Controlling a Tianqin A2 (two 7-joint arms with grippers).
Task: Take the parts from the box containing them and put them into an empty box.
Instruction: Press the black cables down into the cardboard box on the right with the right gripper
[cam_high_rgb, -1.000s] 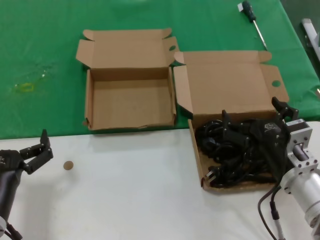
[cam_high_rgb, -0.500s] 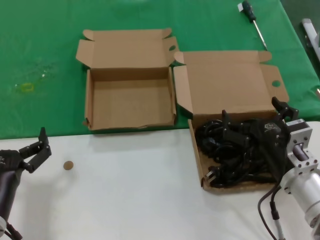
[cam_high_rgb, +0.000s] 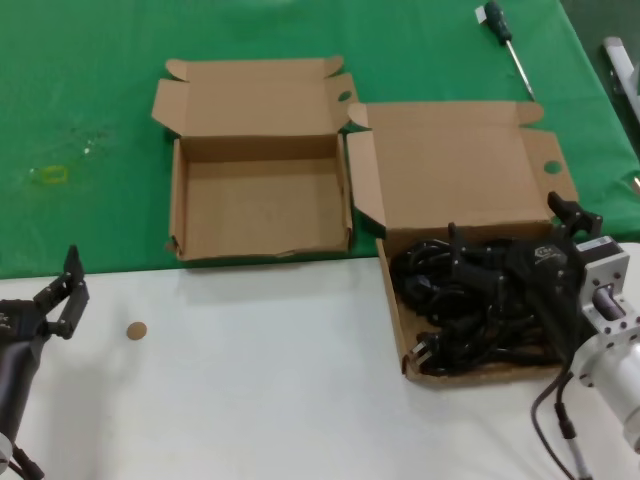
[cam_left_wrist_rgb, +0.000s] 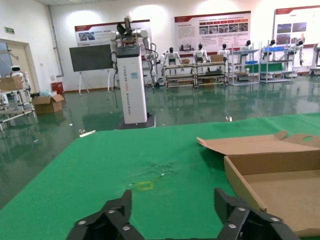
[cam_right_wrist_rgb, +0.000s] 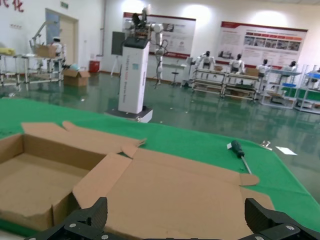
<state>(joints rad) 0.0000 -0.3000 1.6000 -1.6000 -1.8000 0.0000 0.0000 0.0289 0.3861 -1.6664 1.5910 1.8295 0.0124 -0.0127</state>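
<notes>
Black power cords (cam_high_rgb: 450, 310) lie tangled in the bigger brown box (cam_high_rgb: 392, 300) at the right; its tall lid (cam_high_rgb: 460, 175) stands open behind it. My right gripper (cam_high_rgb: 507, 228) is open and empty, right over the cords at that box's right side. In the right wrist view its fingers (cam_right_wrist_rgb: 95, 212) frame the lid (cam_right_wrist_rgb: 170, 195). The smaller empty box (cam_high_rgb: 178, 190) sits to the left on the green mat, and also shows in the left wrist view (cam_left_wrist_rgb: 280, 185). My left gripper (cam_high_rgb: 60, 288) is closing and empty over the white table at the far left.
A screwdriver (cam_high_rgb: 505, 40) lies on the green mat at the back right. A small brown disc (cam_high_rgb: 137, 329) lies on the white table near my left gripper. A yellow mark (cam_high_rgb: 48, 174) is on the mat at left. A grey object (cam_high_rgb: 620, 55) sits at the right edge.
My left gripper has stayed in place and begun to close. My right gripper has stayed over the cords. The boxes and cords have not moved.
</notes>
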